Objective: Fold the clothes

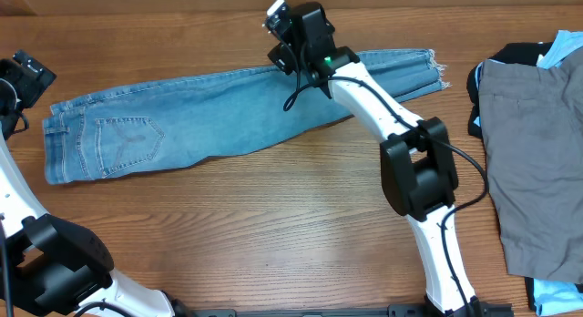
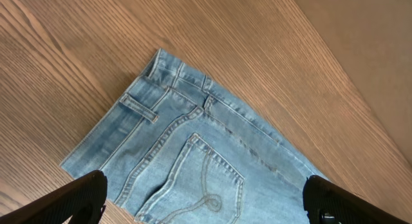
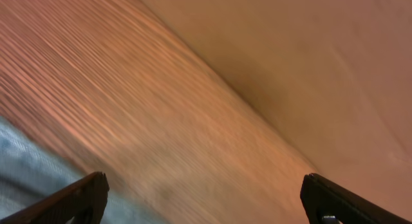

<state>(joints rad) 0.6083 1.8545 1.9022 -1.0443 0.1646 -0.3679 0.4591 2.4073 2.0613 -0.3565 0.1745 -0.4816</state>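
Jeans (image 1: pixel 228 117) lie flat on the table (image 1: pixel 273 226), left claw (image 2: pixel 205 188) and right claw (image 3: pixel 203 185) both spread wide, gripping nothing.

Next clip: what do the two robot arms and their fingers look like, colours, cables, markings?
The right arm and left arm match: white tubular links joined by bulky black joint housings. A thin black cable loops beside the right arm's wrist, where a small green light glows. Wrist views show matte black fingers.

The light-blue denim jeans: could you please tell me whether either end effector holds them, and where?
Nothing is held: left end effector and right end effector stand open above the light-blue denim jeans.
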